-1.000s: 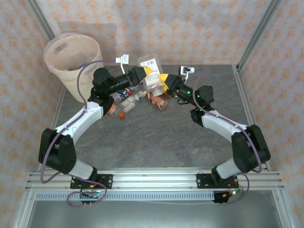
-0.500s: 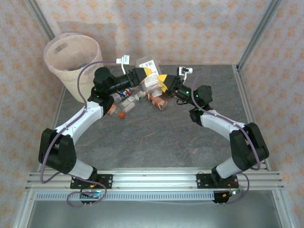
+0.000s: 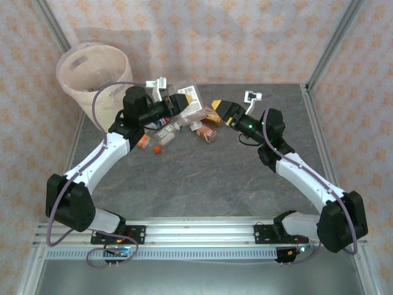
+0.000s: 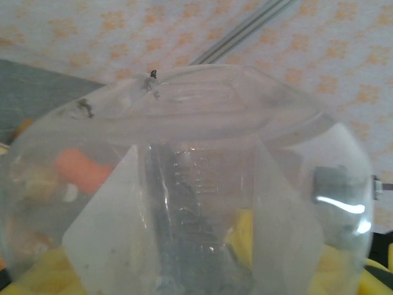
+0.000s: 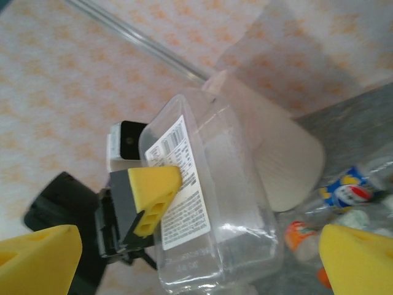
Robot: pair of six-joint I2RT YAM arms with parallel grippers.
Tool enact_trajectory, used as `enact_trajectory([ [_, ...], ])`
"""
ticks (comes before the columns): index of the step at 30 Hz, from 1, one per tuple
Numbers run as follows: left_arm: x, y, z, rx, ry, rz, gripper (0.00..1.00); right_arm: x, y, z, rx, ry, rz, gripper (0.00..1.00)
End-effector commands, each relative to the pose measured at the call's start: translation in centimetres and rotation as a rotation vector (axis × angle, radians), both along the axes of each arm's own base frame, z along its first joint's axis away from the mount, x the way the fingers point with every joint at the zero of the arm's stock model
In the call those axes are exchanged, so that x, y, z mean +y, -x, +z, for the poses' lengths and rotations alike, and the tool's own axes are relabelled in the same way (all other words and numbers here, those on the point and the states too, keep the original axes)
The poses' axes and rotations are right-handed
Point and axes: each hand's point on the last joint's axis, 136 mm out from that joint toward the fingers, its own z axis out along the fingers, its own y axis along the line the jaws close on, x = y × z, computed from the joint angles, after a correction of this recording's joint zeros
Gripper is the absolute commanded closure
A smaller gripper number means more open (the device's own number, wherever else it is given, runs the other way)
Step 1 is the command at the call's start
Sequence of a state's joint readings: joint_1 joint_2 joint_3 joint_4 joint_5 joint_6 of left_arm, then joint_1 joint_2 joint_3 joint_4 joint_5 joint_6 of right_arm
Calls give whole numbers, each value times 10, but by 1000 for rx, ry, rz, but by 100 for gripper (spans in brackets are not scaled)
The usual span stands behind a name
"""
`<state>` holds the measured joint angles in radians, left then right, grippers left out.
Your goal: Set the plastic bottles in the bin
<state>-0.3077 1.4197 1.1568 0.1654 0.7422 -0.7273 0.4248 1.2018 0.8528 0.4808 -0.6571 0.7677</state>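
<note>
Near bin (image 3: 77, 92): left fingers (image 5: 150, 187) clamp clear, boxy, white-labelled plastic container (image 5: 233, 209); right fingers (image 5: 37, 258) spread wide, empty.

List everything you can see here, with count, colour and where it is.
round pale cream bin with pinkish liner: one, cream, far left by the table's corner
small clear plastic bottles: a heap, count unclear, blue, red and orange labels, far middle of the table
clear plastic tub with white barcode label: one, clear, held up over the heap
small orange-red piece: one, on the table near the heap
dark grey table: one, under everything
left end effector: yellow-tipped, shut on the tub
right end effector: yellow-tipped, open, right of the tub
</note>
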Motion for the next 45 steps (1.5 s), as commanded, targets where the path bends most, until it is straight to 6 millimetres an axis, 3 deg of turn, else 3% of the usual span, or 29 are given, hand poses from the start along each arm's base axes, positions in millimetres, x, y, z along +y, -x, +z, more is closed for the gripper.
enact_trajectory([
  [1,17,1,28,-87,-65,81,66,-24,-4,-24,1,157,-141,1],
  [5,39,0,27,-94,-182,193,66,-43,-8,-28,2,175,-257,1],
  [8,72,0,42,-116,-341,343,66,-54,-11,-33,12,190,-325,1],
  [12,135,5,80,-182,-521,650,66,-68,-15,-37,24,184,-409,1],
  [17,211,15,132,-284,-751,1062,65,-72,-18,-40,33,202,-432,1],
  [23,249,3,171,-345,-930,1260,65,-71,-18,-43,42,216,-427,1],
  [32,337,-49,148,-234,-1043,1384,64,-70,-15,-39,18,231,-413,1],
  [36,340,-83,117,-199,-1151,1165,60,-72,-12,-38,12,231,-420,1],
  [40,341,-93,85,-131,-1175,1036,59,-76,-10,-40,7,234,-434,1],
  [45,338,-98,55,-38,-1184,926,47,-75,-9,-40,4,238,-428,1],
])
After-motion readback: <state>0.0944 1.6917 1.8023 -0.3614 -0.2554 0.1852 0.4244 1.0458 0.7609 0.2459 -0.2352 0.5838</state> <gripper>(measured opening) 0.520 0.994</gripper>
